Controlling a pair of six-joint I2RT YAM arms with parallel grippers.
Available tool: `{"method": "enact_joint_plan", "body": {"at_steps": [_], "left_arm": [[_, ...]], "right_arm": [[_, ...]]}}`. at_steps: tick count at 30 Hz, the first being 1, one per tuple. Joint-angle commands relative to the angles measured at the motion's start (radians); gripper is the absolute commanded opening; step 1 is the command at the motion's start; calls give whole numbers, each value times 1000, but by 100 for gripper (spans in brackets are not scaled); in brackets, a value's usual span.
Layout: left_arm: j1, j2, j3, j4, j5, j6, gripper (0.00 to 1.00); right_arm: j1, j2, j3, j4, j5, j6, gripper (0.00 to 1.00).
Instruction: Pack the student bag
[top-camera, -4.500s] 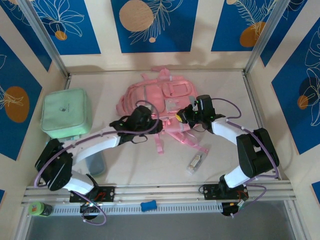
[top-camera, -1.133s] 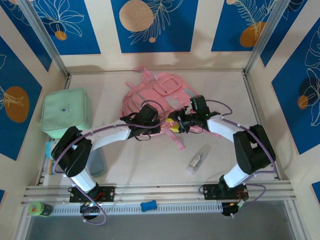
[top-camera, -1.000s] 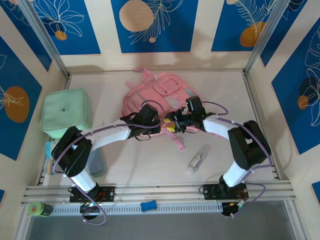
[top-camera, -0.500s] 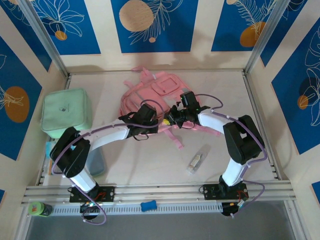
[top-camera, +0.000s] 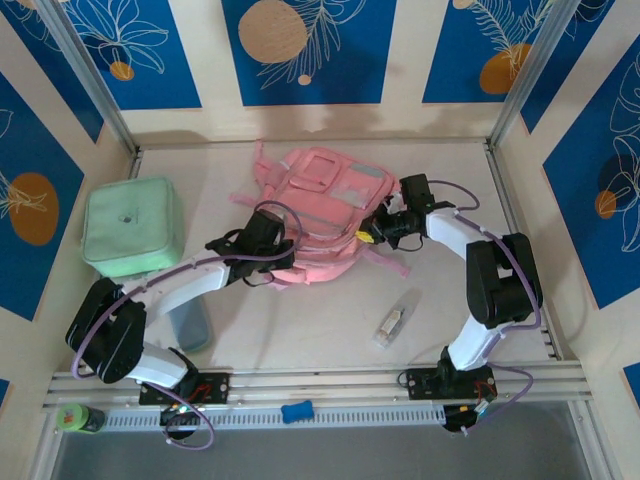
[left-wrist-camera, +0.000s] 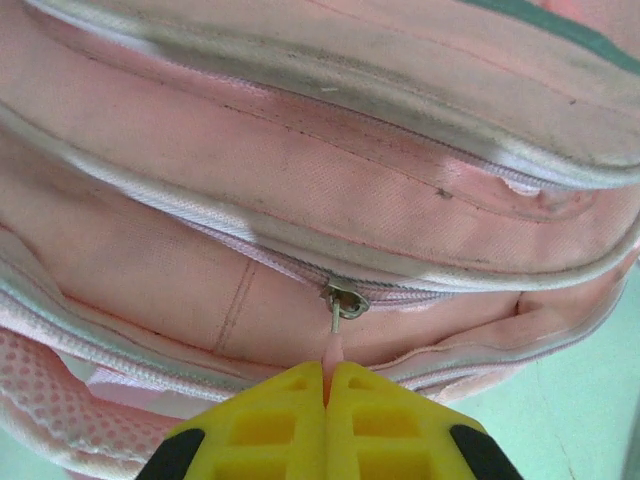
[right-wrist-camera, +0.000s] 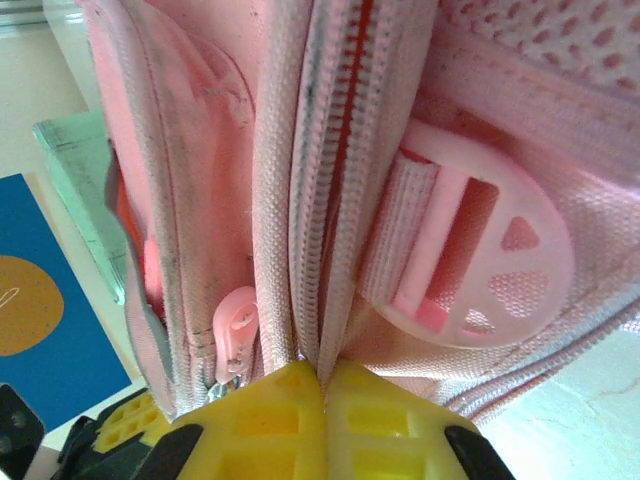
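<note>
The pink student bag (top-camera: 322, 195) lies in the middle of the table with its front pockets facing up. My left gripper (top-camera: 283, 262) is at its near-left edge. In the left wrist view the yellow fingers (left-wrist-camera: 270, 425) are shut on the pink zip pull tab (left-wrist-camera: 333, 355) hanging from a metal slider (left-wrist-camera: 345, 300). My right gripper (top-camera: 372, 235) presses against the bag's right side. Its yellow fingers (right-wrist-camera: 380, 420) are shut on the bag's zipper edge (right-wrist-camera: 325, 230), beside a round pink buckle (right-wrist-camera: 470, 260).
A mint-green soft case (top-camera: 132, 225) sits at the left. A small clear packet (top-camera: 392, 322) lies near the front right. A grey-blue item (top-camera: 190, 322) lies beside the left arm. Metal rails run along the near edge, with a blue piece (top-camera: 296, 411) below them.
The bag has swung round and now lies front side up. The right gripper moved left and then back to where it was, and the left gripper shifted left and nearer, both now gripping.
</note>
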Motion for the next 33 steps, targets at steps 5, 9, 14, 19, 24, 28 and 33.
{"method": "enact_joint_plan", "body": {"at_steps": [5, 9, 14, 19, 24, 28, 33], "left_arm": [[-9, 5, 9, -51, 61, 15, 0], [-22, 30, 33, -48, 61, 25, 0], [-32, 47, 29, -9, 79, 13, 0], [-37, 52, 28, 11, 78, 5, 0], [-54, 39, 24, -1, 81, 12, 0], [-80, 1, 13, -40, 71, 22, 0], [-127, -77, -47, -91, -36, -6, 0]], "right_arm": [[82, -128, -15, -10, 32, 67, 39], [159, -172, -121, 100, 38, 238, 52], [271, -113, -113, 227, 90, 365, 55], [304, -27, -47, 239, 200, 358, 49], [300, 2, 1, 153, 250, 249, 24], [269, -30, -14, 74, 255, 140, 11], [163, -88, -36, -15, 228, -24, 0]]}}
